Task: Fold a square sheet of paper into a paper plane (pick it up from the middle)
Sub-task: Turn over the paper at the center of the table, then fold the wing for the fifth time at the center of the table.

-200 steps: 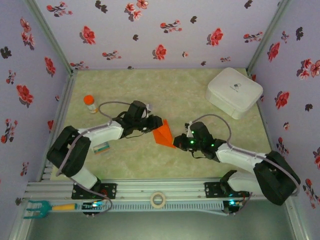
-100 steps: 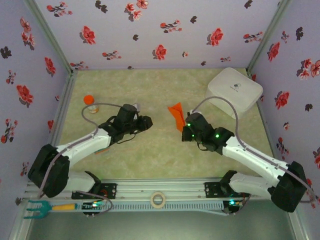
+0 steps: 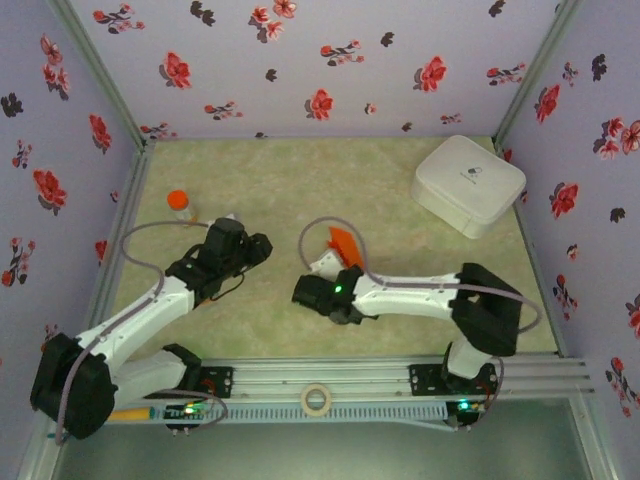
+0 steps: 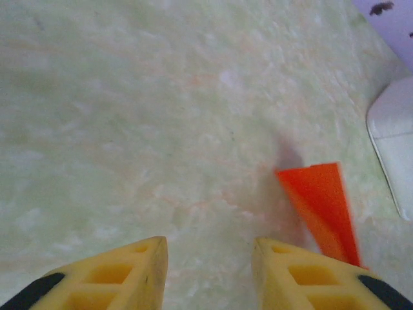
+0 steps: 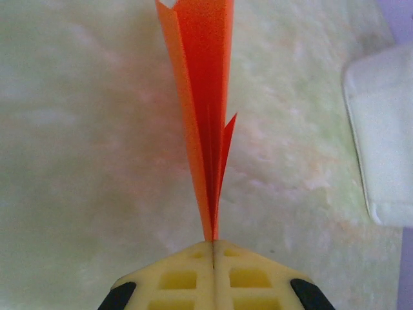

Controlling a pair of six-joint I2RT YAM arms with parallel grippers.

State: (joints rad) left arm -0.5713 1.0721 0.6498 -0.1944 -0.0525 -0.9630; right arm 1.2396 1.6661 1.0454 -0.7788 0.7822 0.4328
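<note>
The right gripper [image 5: 213,244] has its two yellow, honeycomb-moulded fingers pressed flat together, pinching the narrow end of the paper plane [image 5: 203,129]. From the wrist view, the plane is seen edge-on. It is a thin, stiff wedge of bright orange-red paper with several layers stacked along a sharp centre crease. One small pointed flap stands off to the side.

In the overhead view, the paper plane [image 3: 347,246] sits near the middle of the table, just beyond the right wrist. It is well apart from both the bottle and the case. Whether its far end touches the surface cannot be told.

The left gripper [image 4: 210,248] has its fingers spread, with bare mat visible between them and nothing held. In its wrist view, the plane [image 4: 319,200] appears as a flat, tapering orange strip ahead and to the right.

The table [image 3: 330,180] is covered with a matte, pale green mat in a marbled pattern. A white case [image 3: 468,184], smooth, with rounded corners, lies in the far right corner. A small bottle [image 3: 180,206] with an orange cap stands upright near the left edge.
</note>
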